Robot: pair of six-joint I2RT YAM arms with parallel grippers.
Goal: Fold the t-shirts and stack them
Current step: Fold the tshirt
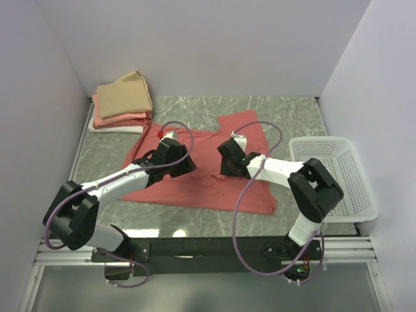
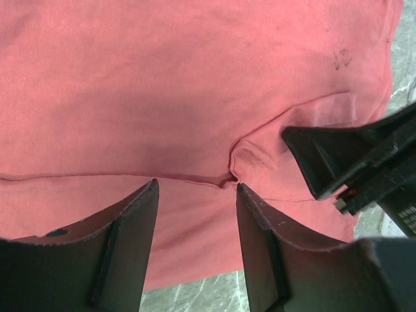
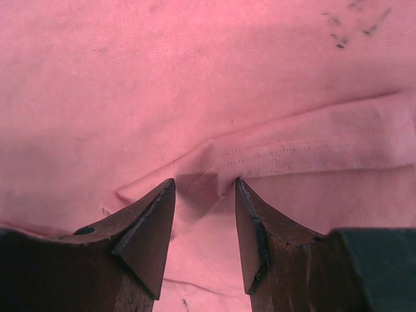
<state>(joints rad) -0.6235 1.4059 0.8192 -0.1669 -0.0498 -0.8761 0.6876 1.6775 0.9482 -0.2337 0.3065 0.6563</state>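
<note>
A salmon-red t-shirt [image 1: 201, 182] lies spread on the marble table, one sleeve toward the back right. Both grippers are over its middle, side by side. My left gripper [image 1: 184, 164] is open, its tips above the cloth at a hem seam [image 2: 197, 185] where the fabric puckers. In the left wrist view the right gripper's finger [image 2: 351, 156] shows close by. My right gripper [image 1: 227, 166] is also open, its tips touching a small raised fold beside a stitched hem [image 3: 205, 182]. A folded stack sits at the back left: tan t-shirt [image 1: 125, 94] over salmon-pink [image 1: 120, 120] over white [image 1: 117, 129].
A white perforated basket [image 1: 338, 175] stands at the right edge of the table. White walls close in the back and both sides. Purple cables loop over both arms.
</note>
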